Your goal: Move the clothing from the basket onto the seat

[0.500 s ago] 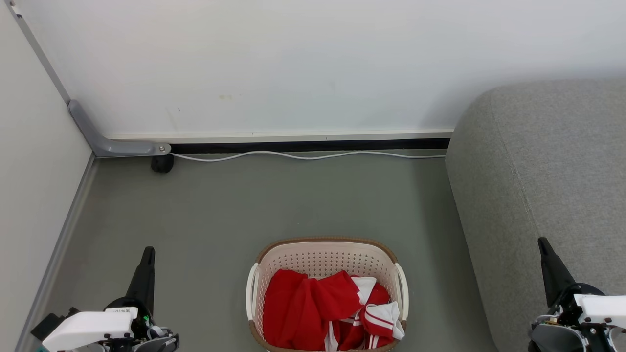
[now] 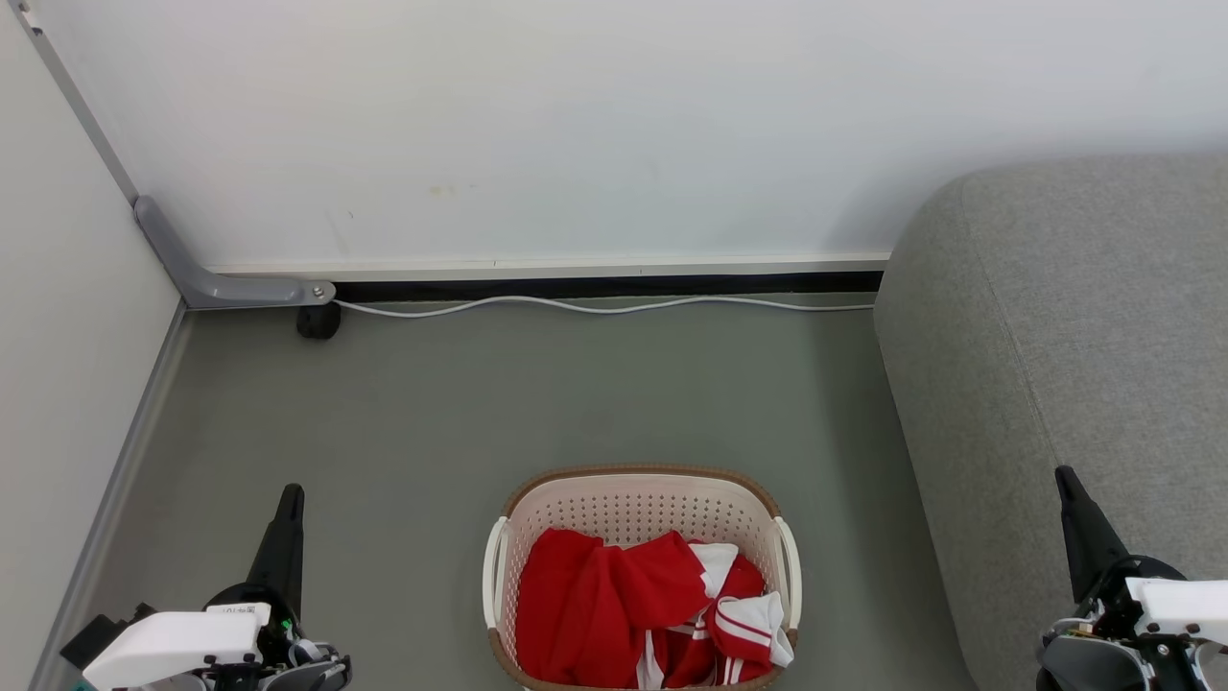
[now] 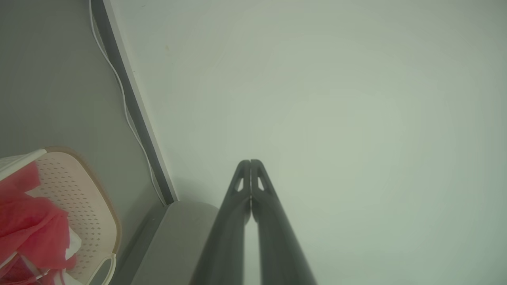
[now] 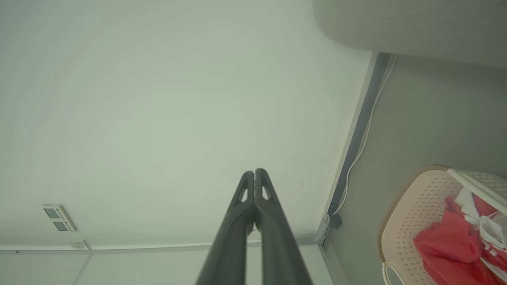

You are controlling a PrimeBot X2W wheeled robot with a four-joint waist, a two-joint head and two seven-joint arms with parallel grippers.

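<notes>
Behind the basket (image 2: 638, 507), white cable (image 2: 595, 308), grey floor (image 2: 537, 393)

You'll see the red clothing (image 2: 614, 609), white panels and striped trim showing, crumpled inside the cream perforated basket (image 2: 638, 504), which stands upright on the floor (image 2: 480, 403) beside the big grey seat (image 2: 1074, 336), apart from it.

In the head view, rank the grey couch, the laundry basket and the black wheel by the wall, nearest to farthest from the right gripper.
1. The grey couch, right alongside the right gripper, on the right.
2. The laundry basket, on the floor to the gripper's left.
3. The black wheel, in the far left corner by the wall.
</notes>
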